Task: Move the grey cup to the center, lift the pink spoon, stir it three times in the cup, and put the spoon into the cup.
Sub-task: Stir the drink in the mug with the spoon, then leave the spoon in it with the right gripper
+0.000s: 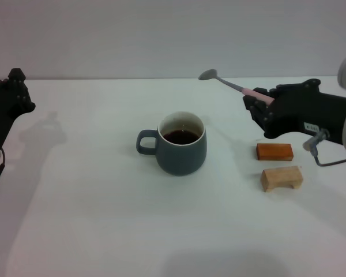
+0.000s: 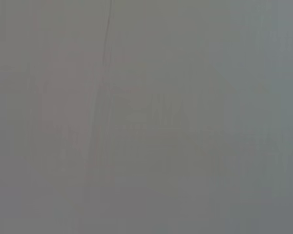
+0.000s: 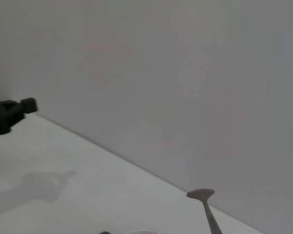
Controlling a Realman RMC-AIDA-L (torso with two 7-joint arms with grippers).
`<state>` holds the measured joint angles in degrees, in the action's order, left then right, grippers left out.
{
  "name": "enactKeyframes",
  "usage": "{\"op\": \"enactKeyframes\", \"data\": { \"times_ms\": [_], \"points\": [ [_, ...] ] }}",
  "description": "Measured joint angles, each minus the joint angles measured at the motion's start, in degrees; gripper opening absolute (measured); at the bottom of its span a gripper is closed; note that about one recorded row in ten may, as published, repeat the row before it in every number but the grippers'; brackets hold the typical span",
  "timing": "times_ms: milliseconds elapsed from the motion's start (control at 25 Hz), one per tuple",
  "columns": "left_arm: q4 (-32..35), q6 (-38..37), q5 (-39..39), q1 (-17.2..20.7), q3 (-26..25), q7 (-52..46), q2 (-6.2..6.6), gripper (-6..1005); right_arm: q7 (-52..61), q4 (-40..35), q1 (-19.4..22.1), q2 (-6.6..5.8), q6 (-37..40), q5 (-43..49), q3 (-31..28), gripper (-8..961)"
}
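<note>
I see the right gripper [image 1: 259,103] pinching the pink spoon [image 1: 233,85] at two o'clock of the grey cup [image 1: 181,144], open table [image 1: 92,219] between. Left gripper [image 1: 11,95] at nine o'clock; its fingers are closed.

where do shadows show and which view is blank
Head view: soft shadow on the white table beside the parked left tool, faint one right of the blue-grey ceramic mug. Left wrist view: featureless grey. Right wrist view: blurry shadow on the table.

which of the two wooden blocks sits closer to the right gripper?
The orange-brown flat block, directly below the right gripper holding the pink spoon. The paler arched block lies nearer the camera.
</note>
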<state>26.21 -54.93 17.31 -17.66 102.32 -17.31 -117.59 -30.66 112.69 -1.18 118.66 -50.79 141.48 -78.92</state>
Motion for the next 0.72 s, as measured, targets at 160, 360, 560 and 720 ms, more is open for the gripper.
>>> {"op": "enactKeyframes", "data": {
  "times_ms": [160,360,560,720],
  "points": [
    [0.0,0.0,0.1,0.0,-0.2,-0.2,-0.06,-2,2.3,-0.5,-5.8,0.05,-8.1,-1.2,-4.7,146],
    [0.0,0.0,0.0,0.0,-0.2,-0.7,-0.08,-2,4.9,-0.5,-10.4,0.02,-13.9,-1.3,-8.6,146],
    [0.0,-0.1,0.1,-0.1,-0.2,-0.7,-0.09,-2,7.2,-2.0,-15.7,-0.02,-20.9,-3.4,-12.9,146],
    [0.1,-0.1,0.1,-0.3,-0.2,-0.7,-0.09,-2,7.6,-4.1,-19.2,-0.05,-25.1,-6.3,-16.2,147]
  ]
}}
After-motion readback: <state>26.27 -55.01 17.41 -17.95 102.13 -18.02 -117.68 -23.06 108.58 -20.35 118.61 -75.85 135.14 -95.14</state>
